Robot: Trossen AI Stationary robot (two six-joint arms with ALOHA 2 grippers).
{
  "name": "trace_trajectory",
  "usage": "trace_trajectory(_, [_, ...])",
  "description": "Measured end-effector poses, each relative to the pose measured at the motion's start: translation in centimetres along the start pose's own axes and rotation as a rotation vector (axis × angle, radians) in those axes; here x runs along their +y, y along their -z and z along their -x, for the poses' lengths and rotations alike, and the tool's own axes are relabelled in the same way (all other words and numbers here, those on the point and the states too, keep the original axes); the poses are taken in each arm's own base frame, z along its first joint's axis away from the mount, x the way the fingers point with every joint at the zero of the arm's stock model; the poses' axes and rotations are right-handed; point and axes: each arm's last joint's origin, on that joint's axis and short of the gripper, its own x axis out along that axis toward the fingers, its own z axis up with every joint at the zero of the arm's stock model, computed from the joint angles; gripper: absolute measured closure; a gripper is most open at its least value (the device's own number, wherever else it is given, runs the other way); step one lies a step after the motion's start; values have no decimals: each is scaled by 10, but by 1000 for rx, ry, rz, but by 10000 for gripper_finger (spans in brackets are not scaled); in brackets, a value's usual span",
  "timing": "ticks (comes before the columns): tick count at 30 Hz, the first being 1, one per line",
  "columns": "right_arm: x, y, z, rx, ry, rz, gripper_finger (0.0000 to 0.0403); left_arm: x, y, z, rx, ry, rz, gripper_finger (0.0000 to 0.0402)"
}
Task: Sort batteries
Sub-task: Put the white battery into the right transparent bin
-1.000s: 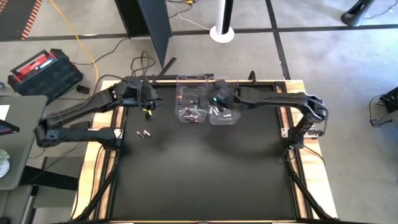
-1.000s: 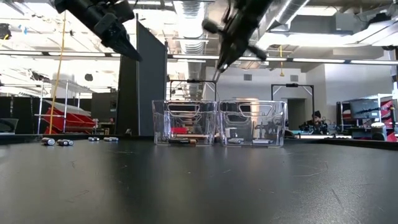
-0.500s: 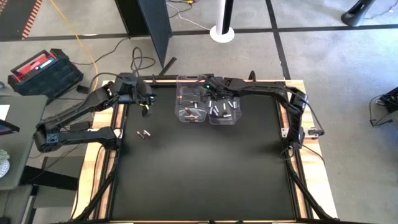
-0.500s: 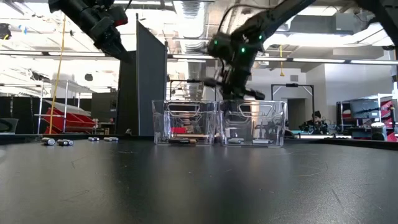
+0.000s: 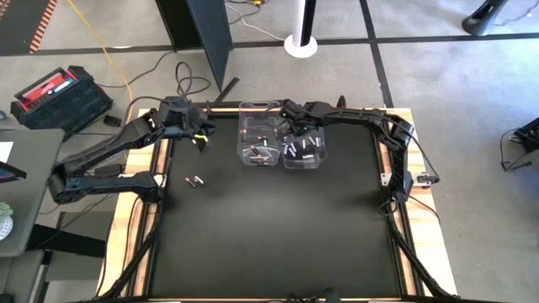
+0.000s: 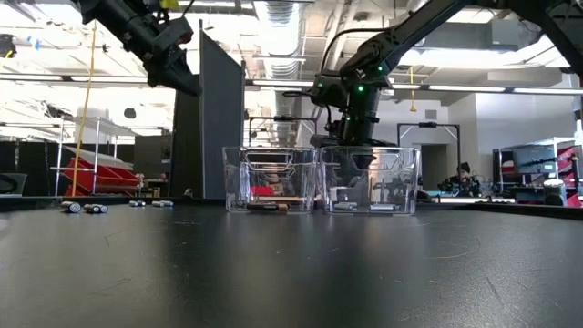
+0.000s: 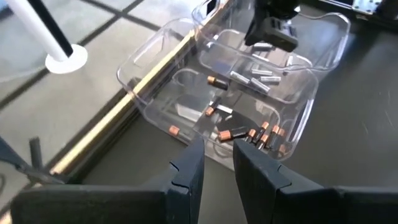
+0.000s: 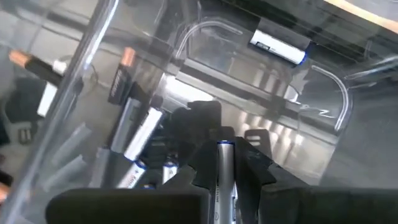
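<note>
Right pincer (image 8: 225,163) lower, seemingly inside bin (image 5: 313,156)

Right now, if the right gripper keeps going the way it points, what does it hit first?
Likely the floor of the right bin with its silver batteries; the right gripper, shut on a silver battery, points down into it.

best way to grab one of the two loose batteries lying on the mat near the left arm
The loose batteries lie flat on the black mat, side by side and apparently touching. Come straight down from above and pinch one across its round middle, fingers on its long sides; take the outer cell first, since the neighbour blocks one side. The left gripper is nearest; the right gripper is over the right bin.
</note>
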Motion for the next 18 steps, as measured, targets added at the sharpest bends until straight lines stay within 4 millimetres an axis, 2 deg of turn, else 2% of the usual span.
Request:
trace_trajectory(10, [-8, -4, -3, 9, 16, 57, 341, 0, 1, -7, 28, -4, 128, 319])
trace_trajectory(15, [-13, -8, -4, 5, 19, 220, 341, 0, 1, -6, 27, -4, 140, 319])
trace_trajectory(18, [-13, -8, -4, 7, 16, 404, 342, 0, 1, -6, 25, -4, 139, 319])
